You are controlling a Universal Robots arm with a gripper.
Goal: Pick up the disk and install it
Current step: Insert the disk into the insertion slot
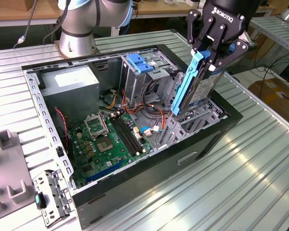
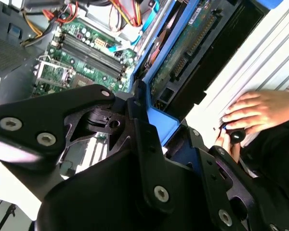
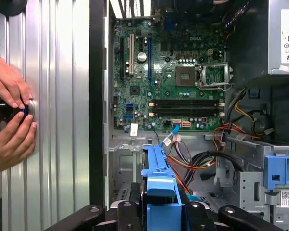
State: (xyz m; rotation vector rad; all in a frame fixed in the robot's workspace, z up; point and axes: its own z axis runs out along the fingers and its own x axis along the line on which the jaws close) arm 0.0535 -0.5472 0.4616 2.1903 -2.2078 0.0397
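- The disk (image 1: pixel 188 91) is clamped on edge between the fingers of the gripper (image 1: pixel 213 58), which are closed on its upper end.
- The disk is held steeply tilted, its blue frame turned towards the exterior view's left and its dark body behind it.
- Its lower end is seen at the metal bay (image 1: pixel 202 118) at the end of the open computer case (image 1: pixel 135 192) on the exterior view's right. Whether it touches the bay cannot be told for sure.
- The case is laid on its side on a ribbed metal table (image 1: pixel 260 168), with its open side up.
- Inside the case, a green circuit board (image 1: pixel 111 139) is fixed flat to the floor.
- A grey power supply box (image 1: pixel 70 86) is seated in the far corner on the exterior view's left.
- A tall grey metal cage topped by a blue clip (image 1: pixel 138 62) is set between the power supply box and the disk.
- Orange, red and black wires (image 1: pixel 154 108) are bundled between the cage and the board, and a thin blue cable (image 1: pixel 145 131) is plugged in near the board's edge.
- In the first wrist view, two hands (image 3: pixel 9 91) are placed around a black knob (image 3: pixel 7 110) on the table, outside the case.
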